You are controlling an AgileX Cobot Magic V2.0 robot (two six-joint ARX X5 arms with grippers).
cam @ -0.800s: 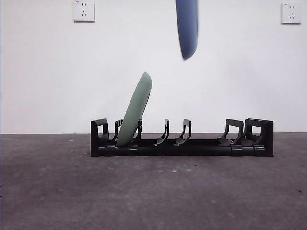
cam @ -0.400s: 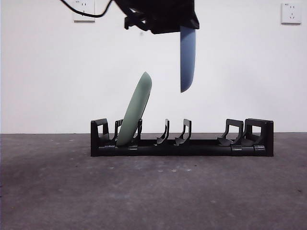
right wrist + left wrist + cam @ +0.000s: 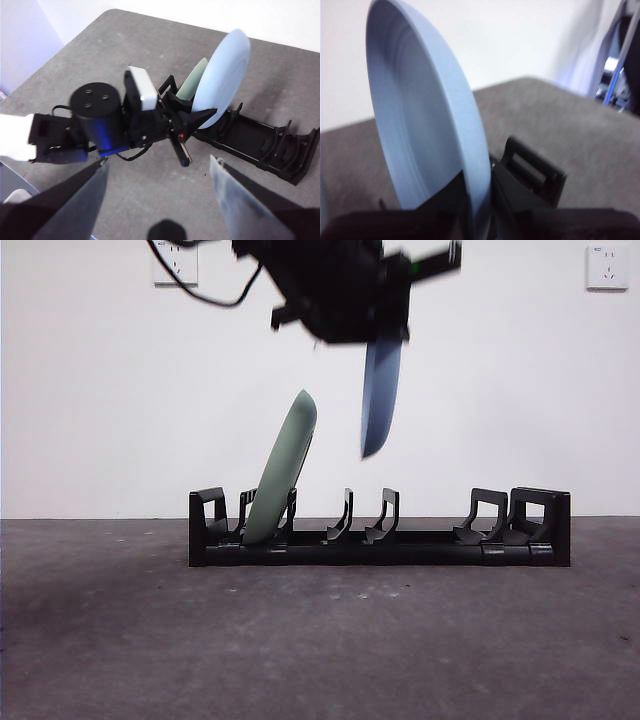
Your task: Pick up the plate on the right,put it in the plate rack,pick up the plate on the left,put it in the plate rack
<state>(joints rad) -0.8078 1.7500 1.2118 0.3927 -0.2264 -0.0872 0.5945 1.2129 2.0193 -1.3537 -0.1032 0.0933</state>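
On the grey, speckled tabletop sits the plate rack; long, low, black plastic, blocky square ends, pairs of curved upright prongs along its length; the wall behind is plain white with a socket at upper left and another at upper right. Green plate: matte, smooth, standing on edge in a slot near one end of the rack, tilted, its upper rim leaning toward the rack's middle. Blue plate: smooth, round, shallow bowl with raised rim, held on edge in the air above the rack's middle prongs, lower rim clear of the rack, apart from the green plate. Left pincer: clamped on the blue plate's rim, one jaw on each face; jaws dark and soft-focus in the left wrist view, cut off by the frame edge; in the front view this arm is a dark, motion-blurred mass up top with cables. Right pincer: jaws spread wide, holding nothing, well above the tabletop, looking down on the left arm, both plates and the rack; its jaws are blurred.
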